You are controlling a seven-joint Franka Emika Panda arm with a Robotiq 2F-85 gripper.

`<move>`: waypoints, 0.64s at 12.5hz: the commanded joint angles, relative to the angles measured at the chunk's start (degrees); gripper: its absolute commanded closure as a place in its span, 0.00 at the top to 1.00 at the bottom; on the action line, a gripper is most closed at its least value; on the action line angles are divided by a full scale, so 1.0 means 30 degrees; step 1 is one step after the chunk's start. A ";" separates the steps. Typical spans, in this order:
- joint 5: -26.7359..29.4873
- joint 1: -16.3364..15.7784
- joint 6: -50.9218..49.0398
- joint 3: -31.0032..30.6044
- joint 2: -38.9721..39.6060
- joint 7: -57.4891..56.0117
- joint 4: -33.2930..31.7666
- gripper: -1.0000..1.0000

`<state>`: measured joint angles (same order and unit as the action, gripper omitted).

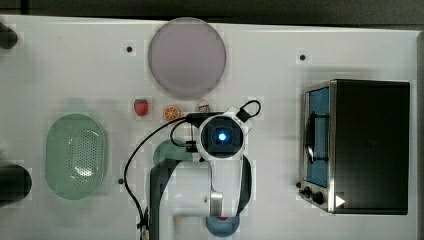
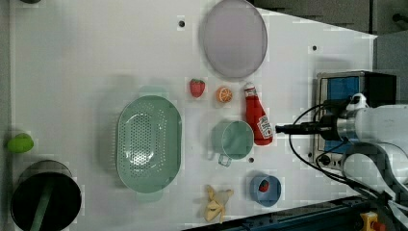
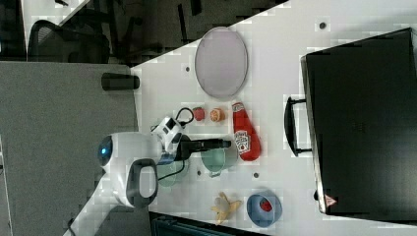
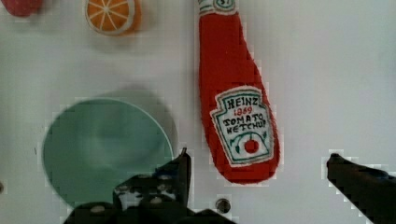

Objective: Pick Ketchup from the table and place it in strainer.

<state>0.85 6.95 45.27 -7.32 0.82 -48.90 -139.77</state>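
Red Ketchup (image 4: 236,107) — lying flat on the table (image 2: 96,72) beside the green cup (image 4: 105,149), untouched. Gripper (image 4: 259,175) above it, jaws wide apart, empty. Strainer (image 2: 149,143) empty, well apart — pick and placing both remain.

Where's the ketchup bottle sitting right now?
In the left view the Ketchup lies flat on the table, just right of the green cup and below the grey-lilac plate, its white cap beside the orange slice.
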 commanded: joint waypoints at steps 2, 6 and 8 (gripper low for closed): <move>-0.0258 0.0013 0.1873 -0.0115 0.2352 -0.1838 0.0259 1.00; -0.2067 0.0034 0.5259 -0.0111 0.4587 -0.1832 0.0287 1.00; -0.2067 0.0028 0.5425 -0.0093 0.5375 -0.1681 0.0418 1.00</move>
<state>-4.95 6.88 61.10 -7.51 18.25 -51.50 -139.32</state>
